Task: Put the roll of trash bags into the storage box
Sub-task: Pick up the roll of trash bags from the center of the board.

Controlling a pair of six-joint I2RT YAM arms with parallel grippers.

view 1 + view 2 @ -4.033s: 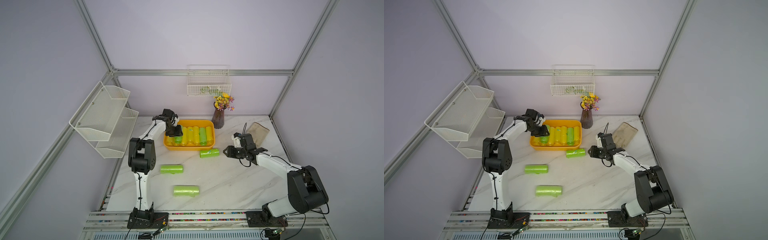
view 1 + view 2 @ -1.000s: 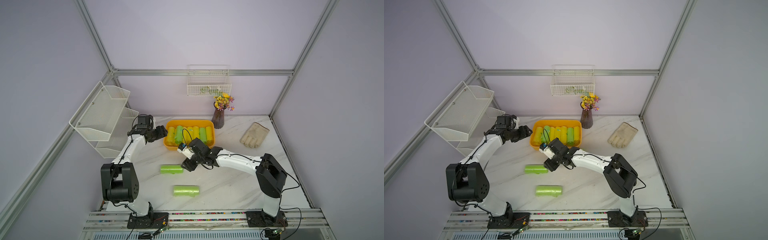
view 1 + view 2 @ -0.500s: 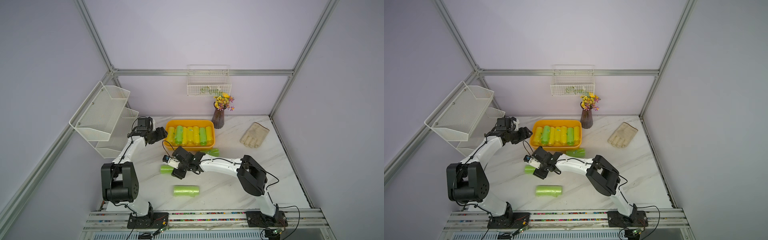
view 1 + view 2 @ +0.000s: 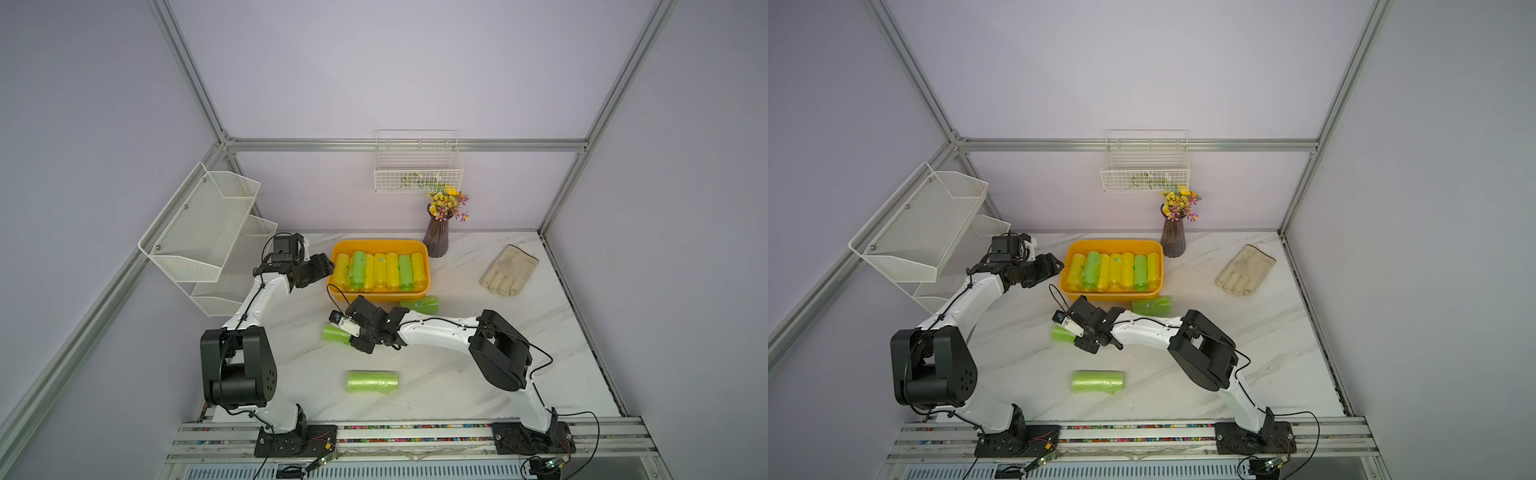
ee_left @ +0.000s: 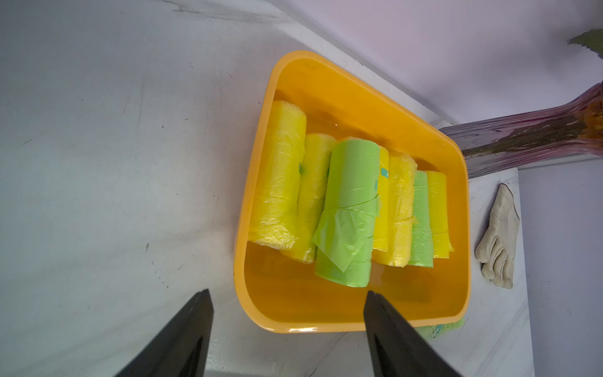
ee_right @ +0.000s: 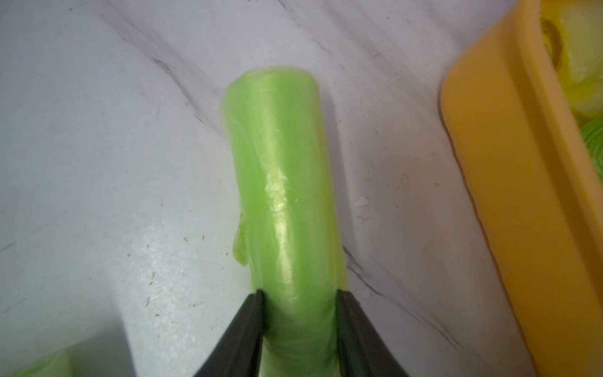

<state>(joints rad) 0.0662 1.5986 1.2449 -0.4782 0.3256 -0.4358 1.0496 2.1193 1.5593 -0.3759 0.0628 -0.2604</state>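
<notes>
Right tool (image 6: 299, 292) pinching green roll (image 6: 280, 163), left tool (image 5: 287, 291) spread beside storage box (image 5: 326, 313), labels (image 5: 385, 173) illegible

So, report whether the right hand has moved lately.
Yes: the right hand swept left, from past the storage box's right end to near its front left corner, onto a green roll.

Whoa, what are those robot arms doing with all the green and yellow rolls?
They are packing rolls of trash bags into the orange storage box, which already holds several. The right gripper is shut on a green roll out in front of the box. The left gripper hangs open beside the box, holding nothing. Two more green rolls wait on the table.
</notes>
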